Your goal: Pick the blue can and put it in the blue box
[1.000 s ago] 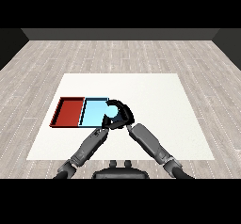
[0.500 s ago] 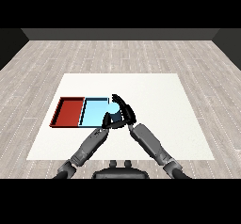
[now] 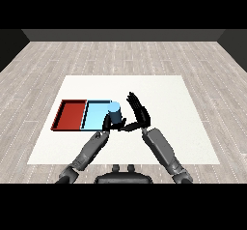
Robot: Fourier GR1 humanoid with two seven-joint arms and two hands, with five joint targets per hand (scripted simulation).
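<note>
Blue can (image 3: 114,113) is held upright in my left hand, just off the right side of the blue tray (image 3: 95,116). My right hand (image 3: 137,110) is beside it on the right, fingers straight and spread apart, thumb reaching toward the can, holding nothing. My left hand (image 3: 107,123) sits low, close against the can's near-left side, holding it. Red tray (image 3: 71,114) lies next door, touching the blue one, both on the white surface (image 3: 159,93). Judgement: can is near its goal. To finish well, I should carry it left over the blue tray w/ my left hand, set it down inside and let go.
</note>
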